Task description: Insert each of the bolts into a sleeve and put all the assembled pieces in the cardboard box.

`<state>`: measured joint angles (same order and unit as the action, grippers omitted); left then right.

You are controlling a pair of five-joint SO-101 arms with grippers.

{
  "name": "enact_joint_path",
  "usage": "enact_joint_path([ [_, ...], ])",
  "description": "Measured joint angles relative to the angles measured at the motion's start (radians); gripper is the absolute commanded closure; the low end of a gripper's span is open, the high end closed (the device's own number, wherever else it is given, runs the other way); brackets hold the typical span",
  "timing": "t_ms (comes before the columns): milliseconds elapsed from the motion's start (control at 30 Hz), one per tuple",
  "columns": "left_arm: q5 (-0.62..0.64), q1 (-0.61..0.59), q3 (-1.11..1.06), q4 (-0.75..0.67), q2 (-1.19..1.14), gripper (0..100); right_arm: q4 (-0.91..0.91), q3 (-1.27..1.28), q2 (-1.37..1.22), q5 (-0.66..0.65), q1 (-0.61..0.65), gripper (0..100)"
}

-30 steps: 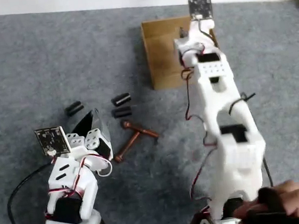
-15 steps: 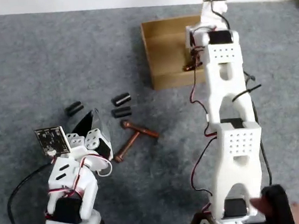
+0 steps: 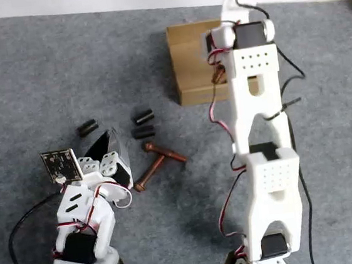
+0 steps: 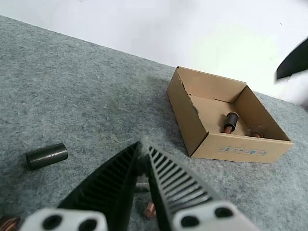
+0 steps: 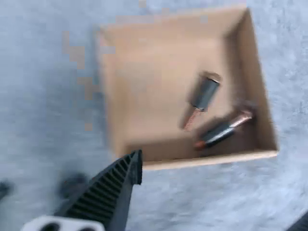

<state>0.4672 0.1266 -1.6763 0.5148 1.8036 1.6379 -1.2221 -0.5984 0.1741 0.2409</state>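
The cardboard box [image 3: 190, 61] stands at the back of the grey carpet. In the right wrist view it [image 5: 144, 72] holds two assembled pieces, one [image 5: 203, 96] near the middle and another [image 5: 222, 131] by a wall. My right gripper [image 5: 219, 190] hangs open above the box's near wall, nothing in it. Three black sleeves [image 3: 88, 127] [image 3: 142, 117] [image 3: 143, 132] and two copper bolts [image 3: 164, 153] [image 3: 149, 173] lie loose at centre left. My left gripper [image 3: 111, 148] is shut and empty, just left of the bolts, its fingertips [image 4: 142, 149] pointing toward the box [image 4: 202, 139].
The right arm's white links [image 3: 261, 129] stretch from the front edge across the carpet to the box, covering its right half from above. A pale wall [image 4: 192, 29] runs behind the box. Open carpet lies at the far left and far right.
The right arm has risen over the box, its gripper now open. A person's hand at the arm's base has left the view. The left arm has not moved.
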Motion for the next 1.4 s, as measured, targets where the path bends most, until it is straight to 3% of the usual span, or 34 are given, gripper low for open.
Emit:
enact_joint_path([
  [167,0.000,0.000,0.000,0.000,0.000,99,0.101,-0.233,0.144,0.078,0.150,52.7],
  [333,0.000,-0.025,0.000,0.000,0.000,99,0.103,-0.186,0.359,0.086,0.327,52.7],
  [533,0.000,-0.094,0.000,0.000,0.000,99,0.103,0.327,0.743,0.087,0.520,52.7],
  [767,0.000,-0.100,0.000,0.000,0.000,99,0.089,1.203,1.191,0.087,0.532,52.7],
  [1000,0.000,-0.100,0.000,0.000,0.000,99,-0.325,1.990,1.498,-0.074,0.499,52.8],
  [1100,0.000,-0.100,0.000,0.000,0.000,99,-0.546,2.214,1.560,-0.106,0.476,59.2],
  [1267,0.000,-0.100,0.000,0.000,0.000,99,-0.764,2.383,1.554,-0.117,0.473,80.1],
  [1400,-0.080,-0.100,0.000,0.000,0.000,99,-0.896,2.386,1.465,-0.120,0.473,80.0],
])
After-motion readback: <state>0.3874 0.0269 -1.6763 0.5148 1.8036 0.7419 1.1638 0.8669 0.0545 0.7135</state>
